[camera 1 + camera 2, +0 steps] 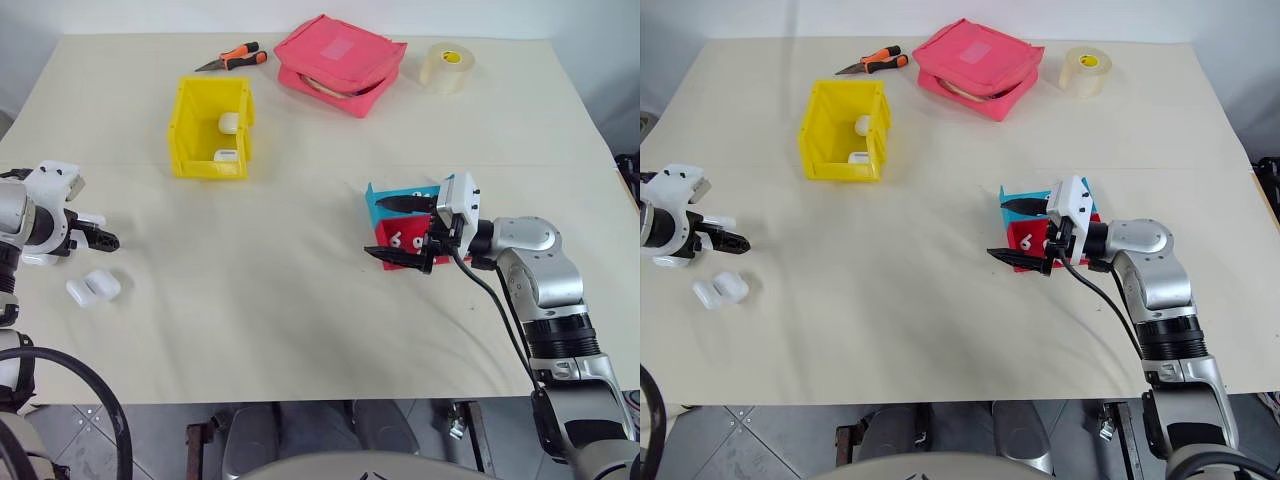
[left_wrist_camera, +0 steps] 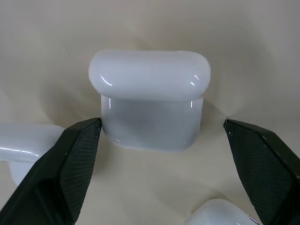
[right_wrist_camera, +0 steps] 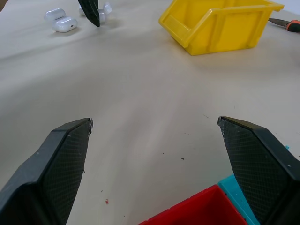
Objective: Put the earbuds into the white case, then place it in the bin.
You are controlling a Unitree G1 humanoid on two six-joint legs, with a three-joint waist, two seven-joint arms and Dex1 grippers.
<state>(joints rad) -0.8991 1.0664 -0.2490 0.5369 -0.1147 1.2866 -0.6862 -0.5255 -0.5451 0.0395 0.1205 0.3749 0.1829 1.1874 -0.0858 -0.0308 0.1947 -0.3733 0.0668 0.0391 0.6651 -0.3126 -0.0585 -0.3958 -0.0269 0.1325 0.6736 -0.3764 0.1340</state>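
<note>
Table (image 1: 300, 300) scene, left to right. Left gripper (image 2: 161, 136) is held with fingers apart around a white case (image 2: 150, 101), lid open, without contact; further cases (image 1: 93, 288) are seen beside it. Bin (image 1: 211, 128), farther back, is seen holding two cases. Right gripper (image 1: 405, 230) is held level, fingers wide apart and empty, over the red tray (image 1: 395, 238) where earbuds (image 1: 404, 241) are kept.
</note>
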